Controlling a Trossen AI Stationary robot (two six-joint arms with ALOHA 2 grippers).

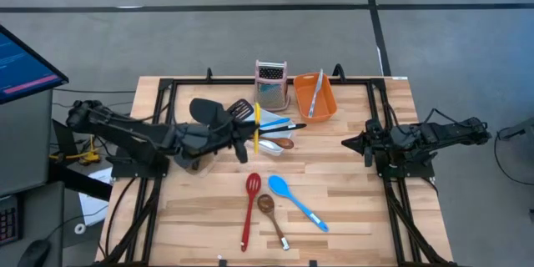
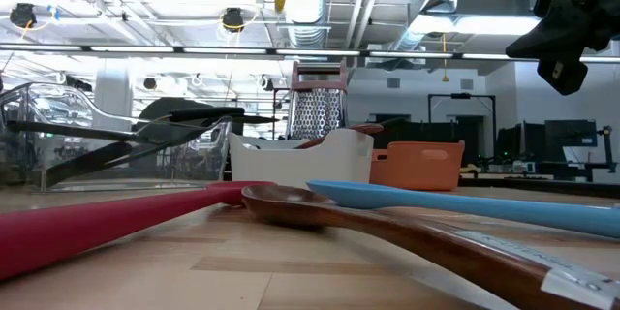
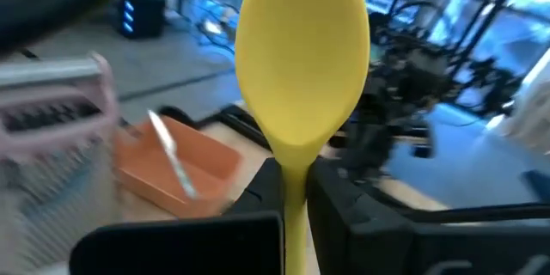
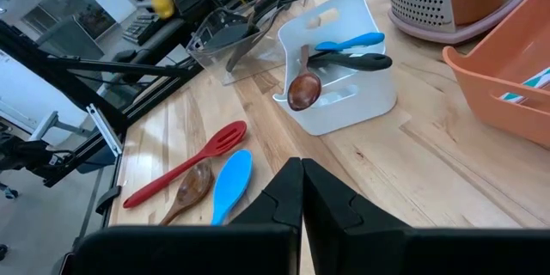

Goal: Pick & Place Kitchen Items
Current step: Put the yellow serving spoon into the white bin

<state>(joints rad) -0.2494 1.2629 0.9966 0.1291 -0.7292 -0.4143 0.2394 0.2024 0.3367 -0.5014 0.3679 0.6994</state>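
A yellow silicone spoon [image 3: 301, 77] is pinched by its handle between the closed fingers of the left gripper [image 1: 242, 142], which is held above the table near the white rectangular tub [image 4: 344, 60]. The right gripper [image 4: 301, 191] is pressed together on nothing and is parked at the right side of the table, well apart from the utensils.

The task is judged to be partly done. Black spatulas [image 1: 219, 112] are already lodged in the clear rectangular tub [image 2: 58, 145], and a blue spoon [image 4: 348, 42], a black-handled tool and a small wooden spoon [image 4: 303, 88] are seen in the white tub. A light-handled tool [image 1: 315, 93] lies in the orange tub [image 1: 325, 104].

Three items are left on the bare wood: a red slotted spoon [image 1: 250, 209], a brown wooden spoon [image 1: 272, 217] and a blue silicone spoon [image 1: 294, 201], lying close together. The yellow spoon is not yet placed.
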